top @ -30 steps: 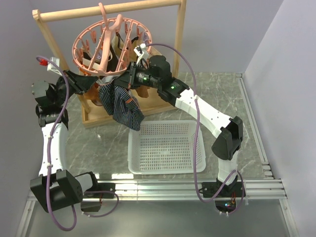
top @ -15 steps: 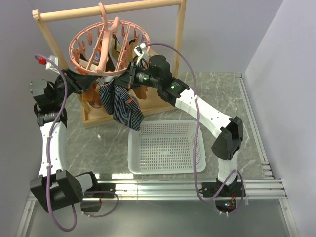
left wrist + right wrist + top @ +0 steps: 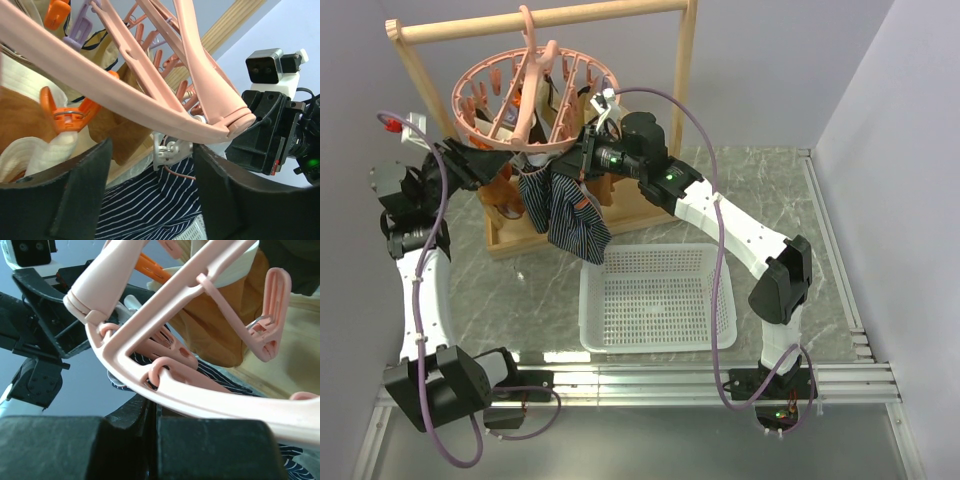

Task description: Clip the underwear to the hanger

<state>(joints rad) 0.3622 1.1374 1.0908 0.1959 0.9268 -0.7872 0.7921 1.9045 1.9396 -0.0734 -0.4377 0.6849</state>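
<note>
Navy underwear (image 3: 565, 215) pinched by right end effector (image 3: 582, 158) below pink hanger (image 3: 470, 92), left end effector (image 3: 490, 165) spread, white basket (image 3: 650, 248) nearby

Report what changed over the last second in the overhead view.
The left gripper drew back to the left, jaws open, and the hanger shifted left too. The right gripper stayed put, closed at the top of the underwear, which still hangs below the ring. The basket did not move.
</note>
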